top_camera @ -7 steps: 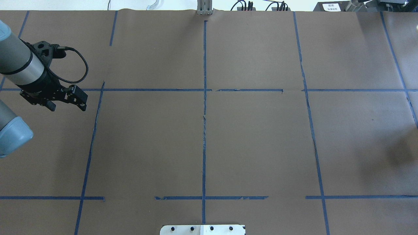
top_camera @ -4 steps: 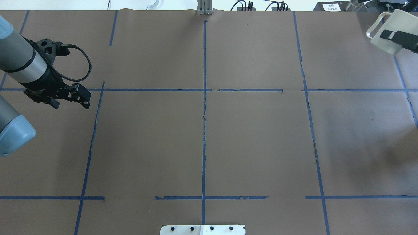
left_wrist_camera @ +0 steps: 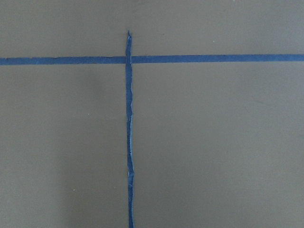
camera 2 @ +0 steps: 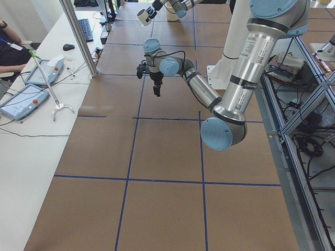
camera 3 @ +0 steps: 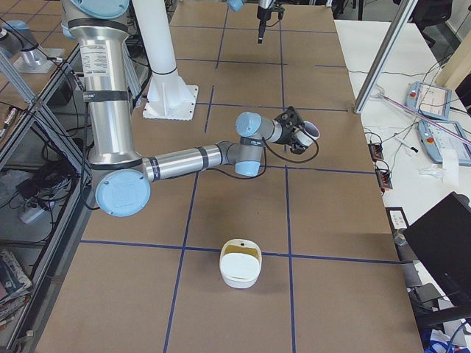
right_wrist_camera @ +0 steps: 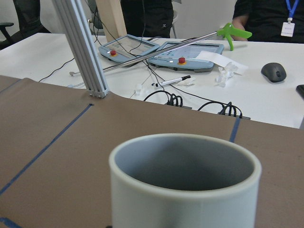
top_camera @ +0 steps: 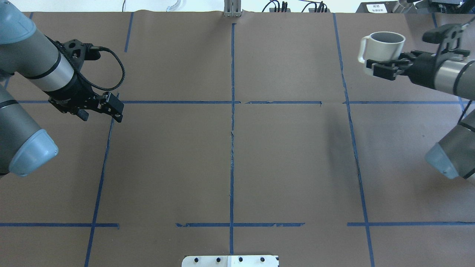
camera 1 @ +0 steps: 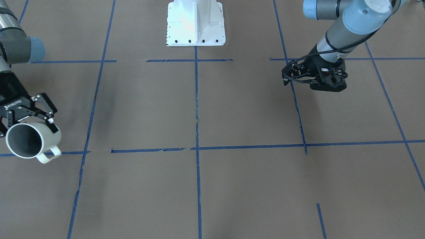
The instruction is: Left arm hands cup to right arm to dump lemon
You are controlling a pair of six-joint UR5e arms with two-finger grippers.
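Note:
My right gripper (top_camera: 382, 63), marked ROBOTIQ, is shut on the white cup (top_camera: 382, 46) and holds it in the air over the far right of the table. The cup's handle points to the view's left. It also shows in the front-facing view (camera 1: 49, 135), where its grey inside looks bare, and close up in the right wrist view (right_wrist_camera: 185, 190). No lemon shows in any view. My left gripper (top_camera: 100, 110), black and skeletal, hangs open and empty over a blue tape crossing (left_wrist_camera: 127, 59) at the far left.
A white bowl (camera 3: 240, 262) with a yellowish inside stands on the table at the right end. The white robot base (camera 1: 196, 23) is at the middle near edge. An aluminium post (top_camera: 232, 9) and cables line the far edge. Operators' desks with tablets (camera 2: 31, 89) lie beyond.
My right arm has come in from the right edge with the cup, moved it leftward and turned it upright. My left arm has moved rightward and a little farther out, still empty.

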